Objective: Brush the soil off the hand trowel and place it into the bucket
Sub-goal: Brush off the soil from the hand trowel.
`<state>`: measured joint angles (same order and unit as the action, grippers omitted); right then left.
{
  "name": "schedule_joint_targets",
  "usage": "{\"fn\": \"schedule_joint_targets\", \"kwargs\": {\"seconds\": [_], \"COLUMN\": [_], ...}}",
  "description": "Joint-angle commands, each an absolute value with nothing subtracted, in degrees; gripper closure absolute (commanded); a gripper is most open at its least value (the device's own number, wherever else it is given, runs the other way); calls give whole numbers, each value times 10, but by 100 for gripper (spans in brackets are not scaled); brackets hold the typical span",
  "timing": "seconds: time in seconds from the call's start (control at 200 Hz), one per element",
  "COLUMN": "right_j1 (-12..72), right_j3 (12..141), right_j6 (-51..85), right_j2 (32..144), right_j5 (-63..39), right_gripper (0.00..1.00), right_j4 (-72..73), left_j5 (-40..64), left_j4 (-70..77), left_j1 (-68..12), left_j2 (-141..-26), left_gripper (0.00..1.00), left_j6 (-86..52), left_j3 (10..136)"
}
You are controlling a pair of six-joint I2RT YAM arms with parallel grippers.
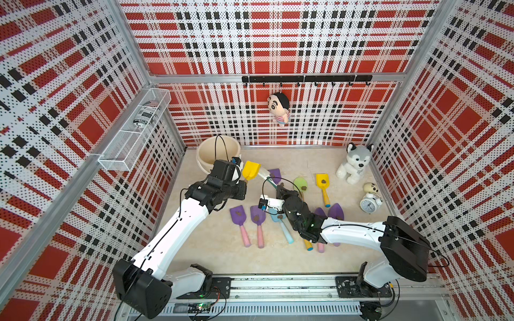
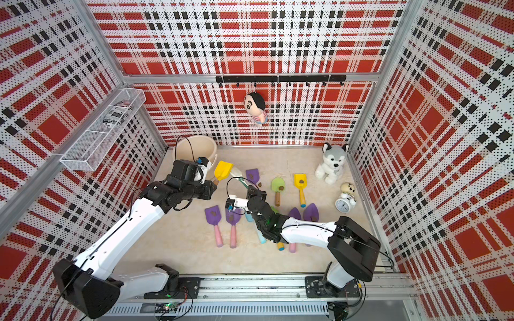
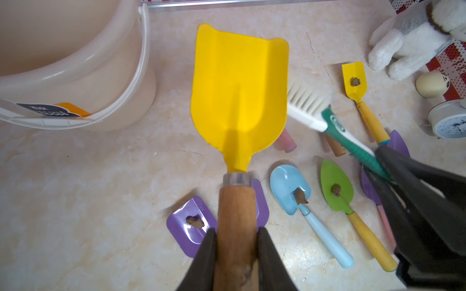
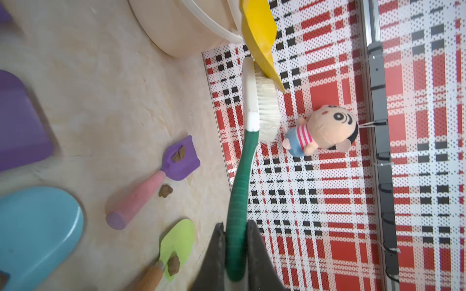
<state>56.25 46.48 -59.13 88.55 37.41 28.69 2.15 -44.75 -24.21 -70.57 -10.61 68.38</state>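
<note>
**Yellow trowel (image 3: pixel 239 88) held beside the bucket (image 1: pixel 205 152), brush (image 4: pixel 252 100) against its blade**

The left jaws pinch the yellow trowel by its wooden handle. It hangs above the counter (image 1: pixel 222 255), just beside the bucket and outside its rim. The right jaws are clamped on the brush's green handle. In the right wrist view its white bristles touch the blade's side edge. In the left wrist view the held blade shows plain yellow. The soil (image 4: pixel 179 155) sits as small brown lumps on the blades of the other trowels (image 3: pixel 290 187) lying on the counter, purple, blue, green and yellow. One loose lump (image 4: pixel 165 190) lies on the counter beside a pink handle
</note>
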Motion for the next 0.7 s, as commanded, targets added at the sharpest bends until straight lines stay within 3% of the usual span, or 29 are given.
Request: {"fn": "schedule_joint_targets", "kwargs": {"seconds": [0.0, 0.256, 0.696], "right_j1": [549, 571, 620], "right_j3": [450, 436, 476], "right_j6": [-559, -519, -591], "right_j2": [870, 894, 909], "right_j5": [388, 391, 398], "right_gripper": [100, 100, 100], "right_j4": [353, 318, 341], "left_j5": [26, 42, 42], "left_j4": [-470, -463, -432], "left_j1": [-246, -247, -276], "left_j2": [-696, -691, -720], "left_gripper": [100, 100, 100], "left_j6": [-101, -107, -114], "left_j3": [677, 702, 681]}}
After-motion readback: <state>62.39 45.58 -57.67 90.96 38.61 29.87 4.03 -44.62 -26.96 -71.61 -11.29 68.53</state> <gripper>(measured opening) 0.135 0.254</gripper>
